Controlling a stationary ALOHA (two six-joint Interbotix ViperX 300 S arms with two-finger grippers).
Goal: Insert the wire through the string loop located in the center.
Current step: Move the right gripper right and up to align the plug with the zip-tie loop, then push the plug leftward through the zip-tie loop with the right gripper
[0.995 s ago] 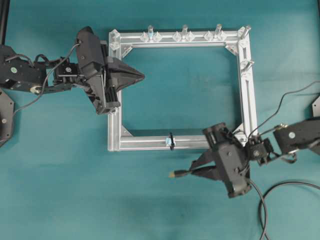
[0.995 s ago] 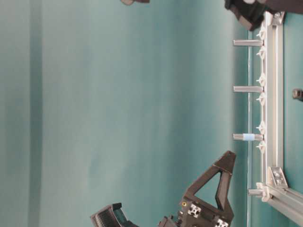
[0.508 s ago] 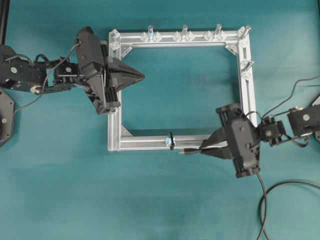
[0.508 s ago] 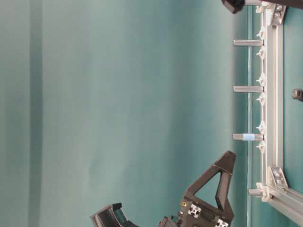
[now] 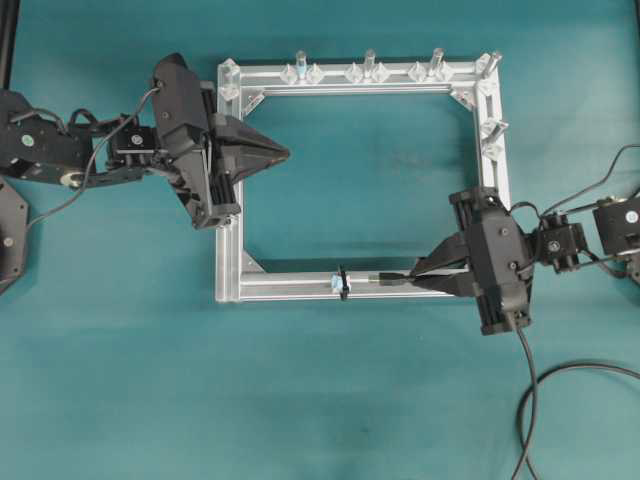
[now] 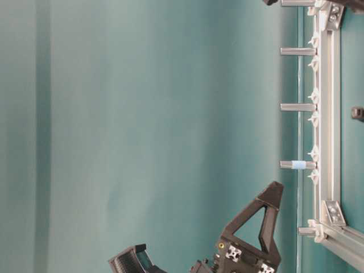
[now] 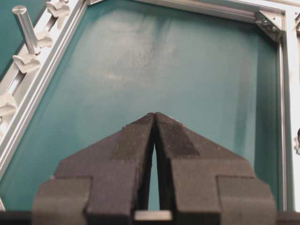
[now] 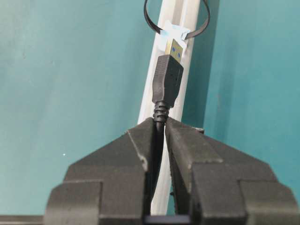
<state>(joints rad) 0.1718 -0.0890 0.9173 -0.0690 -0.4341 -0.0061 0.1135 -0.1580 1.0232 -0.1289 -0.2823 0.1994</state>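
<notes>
A teal-green table (image 5: 330,400) carries everything here. Lying flat on it is a square frame (image 5: 228,190) of aluminium rail, open in the middle so the teal surface shows through. Short upright silver posts (image 5: 369,60) with pale fittings stand along the frame's far rail and the upper part of its right rail. On the near rail, about at its middle, sits the string loop (image 5: 342,283), a small black ring of cord on a pale blue-white base. Near the right edge the wire (image 5: 528,420) curves in a loose black arc across the table surface
</notes>
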